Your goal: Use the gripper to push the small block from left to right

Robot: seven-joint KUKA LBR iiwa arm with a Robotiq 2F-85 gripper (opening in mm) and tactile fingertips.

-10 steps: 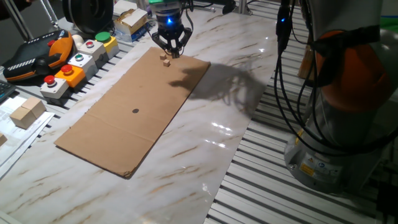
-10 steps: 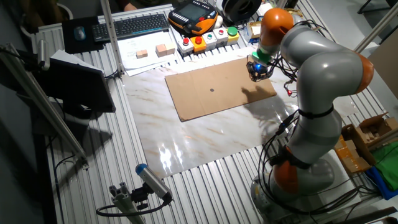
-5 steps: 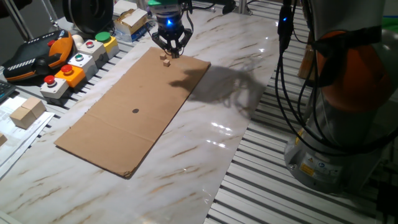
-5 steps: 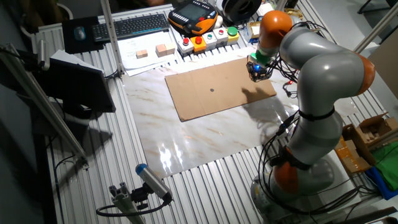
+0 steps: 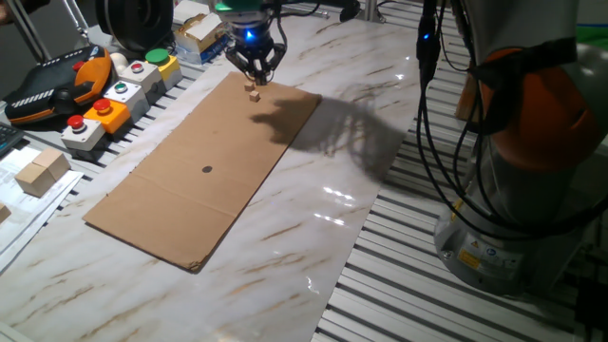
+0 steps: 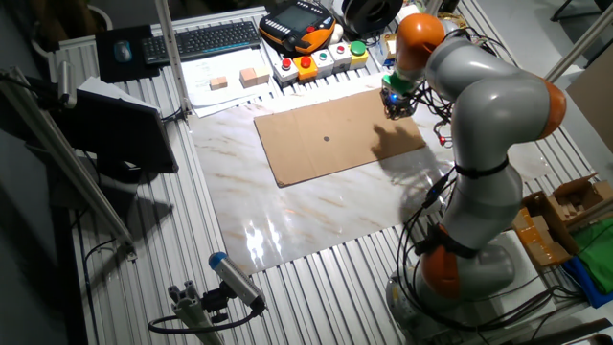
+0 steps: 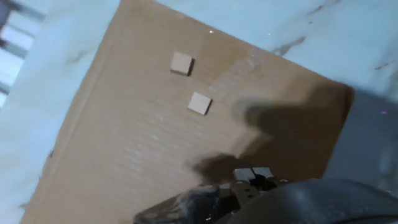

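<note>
Gripper hangs just above the far corner of the cardboard sheet, fingers together at the tips, holding nothing. Two small blocks lie near each other on that corner, just below the claw

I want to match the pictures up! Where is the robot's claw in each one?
One fixed view: the claw is at top center, over the far end of the cardboard sheet.
The other fixed view: upper right, at the sheet's right end.
Hand view: only its tips show, at the bottom edge, right of center.
Shared landmark: the brown cardboard sheet.
</note>
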